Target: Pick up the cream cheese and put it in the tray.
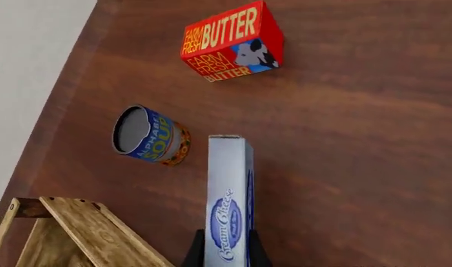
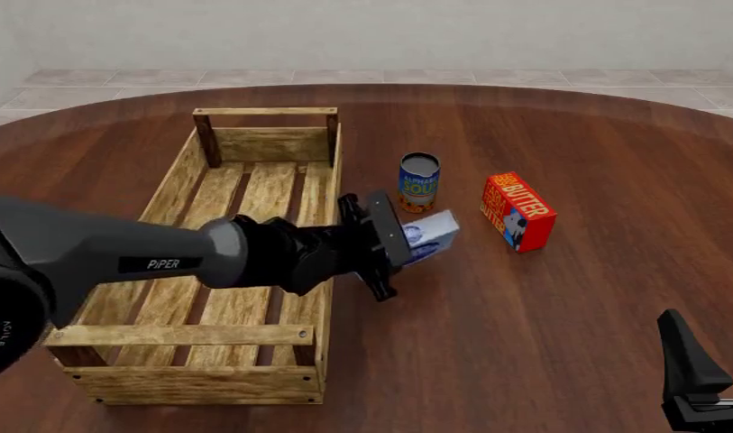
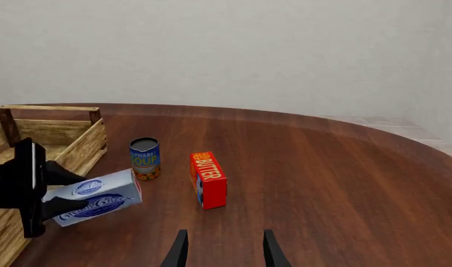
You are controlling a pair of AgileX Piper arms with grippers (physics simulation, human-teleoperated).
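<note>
The left gripper point(image 2: 405, 242) is clamped on the cream cheese point(image 2: 429, 234), holding the box clear of the table just outside the tray's point(image 2: 197, 161) right wall, toward the table's middle. The tray lies along the left side, its long axis running from near edge to far edge. To finish well, I judge the arm should lift enough to clear the top slat, carry the box leftward over the open slats, lower it, then release. The soup can point(image 2: 419, 181) stands just beyond the held box and the butter box point(image 2: 517, 211) to its right; both lie away from the path. The right gripper point(image 3: 223, 249) hangs parted and empty near the table's near-right edge.
</note>
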